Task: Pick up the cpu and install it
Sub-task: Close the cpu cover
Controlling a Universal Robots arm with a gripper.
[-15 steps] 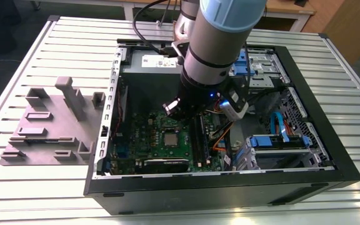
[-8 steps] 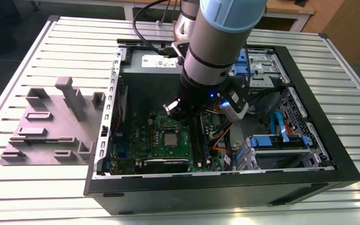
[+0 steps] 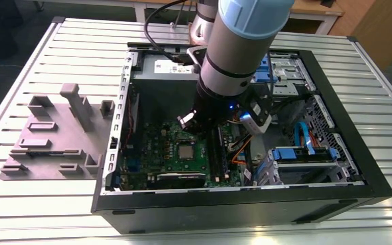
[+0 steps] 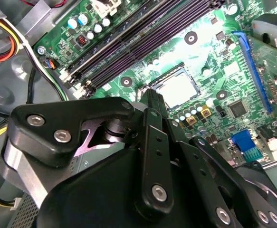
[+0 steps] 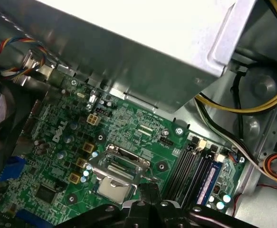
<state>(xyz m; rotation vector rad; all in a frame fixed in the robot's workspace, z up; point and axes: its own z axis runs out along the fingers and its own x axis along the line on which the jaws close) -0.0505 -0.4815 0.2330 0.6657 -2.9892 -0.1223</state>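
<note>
The cpu [image 5: 112,190] is a silver-grey square lying flat in its socket on the green motherboard [image 5: 62,142]; it also shows in the second wrist view as a pale square [image 4: 178,89] and in the exterior view [image 3: 184,151]. The hinged metal socket frame [image 5: 120,163] stands tilted up at the cpu's edge. My gripper [image 4: 150,95] hangs just above the socket's rim, fingers together with nothing between them. In the first wrist view the gripper [image 5: 148,188] sits right beside the cpu without holding it.
The open black computer case [image 3: 349,153] lies on a slatted metal table [image 3: 59,56]. Long black memory slots [image 4: 143,38] run next to the socket. Also in view are a silver power supply [image 3: 165,64], yellow cables [image 5: 243,107], a blue-tabbed drive cage [image 3: 298,153] and a grey fixture block [image 3: 53,138].
</note>
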